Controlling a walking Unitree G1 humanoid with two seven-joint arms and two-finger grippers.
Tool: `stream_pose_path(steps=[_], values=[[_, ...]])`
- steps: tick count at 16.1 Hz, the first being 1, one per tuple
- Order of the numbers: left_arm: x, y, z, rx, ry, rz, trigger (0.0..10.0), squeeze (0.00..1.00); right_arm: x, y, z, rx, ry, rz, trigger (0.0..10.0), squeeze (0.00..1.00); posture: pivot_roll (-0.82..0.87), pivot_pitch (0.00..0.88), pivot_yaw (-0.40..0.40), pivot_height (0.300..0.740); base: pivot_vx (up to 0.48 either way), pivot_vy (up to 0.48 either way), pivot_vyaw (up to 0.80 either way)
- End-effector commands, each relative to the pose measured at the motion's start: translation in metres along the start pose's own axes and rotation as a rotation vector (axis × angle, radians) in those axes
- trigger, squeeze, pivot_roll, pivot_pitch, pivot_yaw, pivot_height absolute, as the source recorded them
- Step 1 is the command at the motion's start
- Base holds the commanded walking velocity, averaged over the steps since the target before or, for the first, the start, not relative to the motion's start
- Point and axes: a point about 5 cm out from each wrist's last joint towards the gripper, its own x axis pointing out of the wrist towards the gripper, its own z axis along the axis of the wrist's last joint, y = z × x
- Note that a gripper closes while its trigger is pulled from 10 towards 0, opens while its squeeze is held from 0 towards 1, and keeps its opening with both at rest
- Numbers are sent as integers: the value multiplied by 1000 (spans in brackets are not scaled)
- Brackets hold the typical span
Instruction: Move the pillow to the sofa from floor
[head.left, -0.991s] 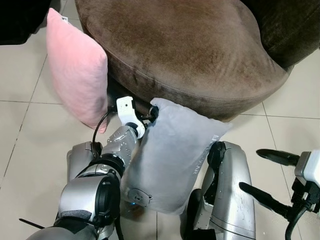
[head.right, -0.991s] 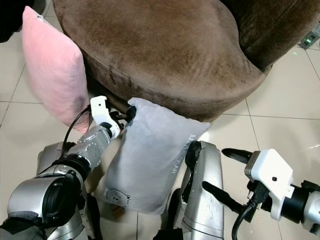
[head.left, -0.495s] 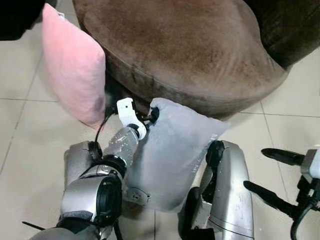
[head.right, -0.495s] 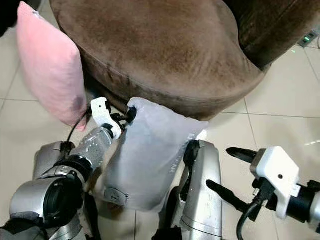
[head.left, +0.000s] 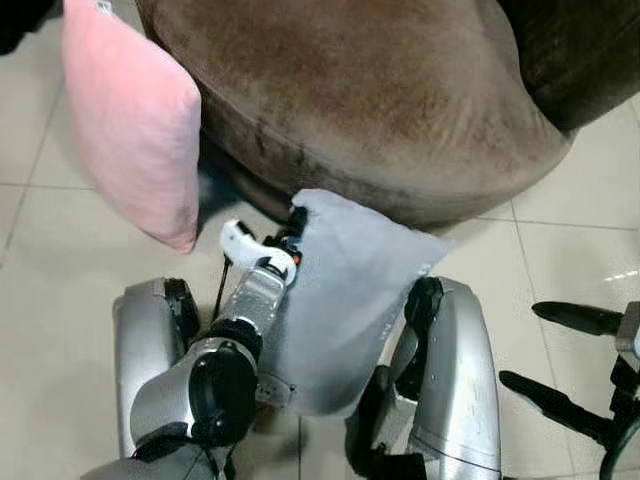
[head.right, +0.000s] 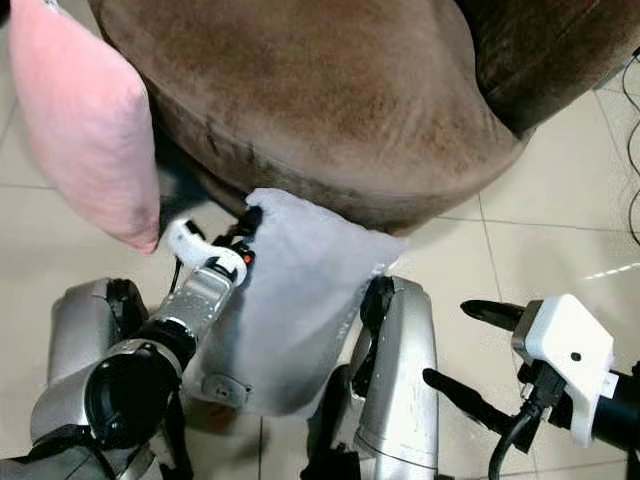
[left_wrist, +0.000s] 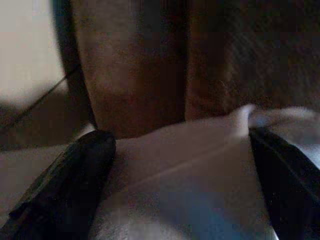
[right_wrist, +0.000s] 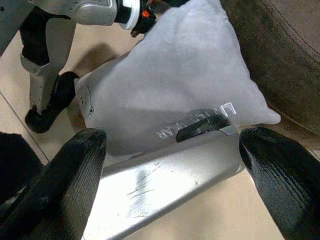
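Observation:
A grey pillow (head.left: 345, 300) rests on the floor between my legs, its top corner near the front edge of the brown sofa (head.left: 370, 90). My left gripper (head.left: 292, 225) is open around that top corner; the left wrist view shows grey fabric (left_wrist: 185, 185) loose between the two black fingers (left_wrist: 65, 185). My right gripper (head.left: 570, 365) stands open low on the right, apart from the pillow, with nothing between its fingers. From the right wrist view the grey pillow (right_wrist: 165, 85) lies behind my silver leg (right_wrist: 165, 175).
A pink pillow (head.left: 130, 120) leans upright against the sofa's left side. Pale floor tiles (head.left: 50, 280) spread to the left and right. My two silver legs (head.left: 455, 390) stand on either side of the grey pillow.
The camera has shifted, so the sofa and pink pillow sit higher and further left. My left gripper has turned at the grey pillow's corner near the sofa edge.

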Motion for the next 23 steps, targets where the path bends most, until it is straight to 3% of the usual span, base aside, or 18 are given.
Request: stream_pose_path(steps=[1, 4, 6, 9, 12, 16, 17, 19, 21, 23], values=[[-6, 14, -14, -128, 13, 55, 10000, 1000, -4, -1, -1, 2, 26, 11, 10000, 0, -272, 383, -225, 375, 0, 0, 0], [-7, 14, -13, -212, -9, 28, 10000, 1000, -5, -4, 1, -1, 29, 19, 10000, 0, -284, 389, -251, 375, 0, 0, 0], [-8, 14, -19, -224, 7, 16, 10000, 1000, -5, -5, 2, -3, 34, 27, 10000, 0, -286, 389, -254, 375, 0, 0, 0], [-4, -2, -35, -90, 108, -75, 10000, 1000, -1, -3, 0, -1, 30, 31, 10000, 0, -272, 382, -241, 375, 0, 0, 0], [1, -22, -34, -39, 131, -179, 10000, 1000, 3, -3, -3, 1, 29, 30, 10000, 0, -247, 377, -227, 375, 0, 0, 0], [8, -72, -27, 215, 178, -528, 10000, 1000, 16, -1, -7, 19, -5, 42, 10000, 0, -200, 371, -208, 375, 0, 0, 0], [8, -74, -26, 225, 176, -547, 10000, 1000, 17, -2, -7, 20, -8, 43, 10000, 0, -186, 370, -205, 375, 0, 0, 0], [7, -94, -24, 410, 201, -680, 10000, 1000, 25, -2, -9, 19, -25, 60, 10000, 0, -159, 364, -200, 375, 0, 0, 0], [6, -102, -21, 482, 209, -753, 10000, 1000, 30, -3, -10, 18, -34, 64, 10000, 0, -144, 359, -197, 375, 0, 0, 0], [4, -102, -30, 625, 262, -781, 10000, 1000, 34, -2, -10, 16, -42, 69, 10000, 0, -131, 357, -192, 375, 0, 0, 0]])
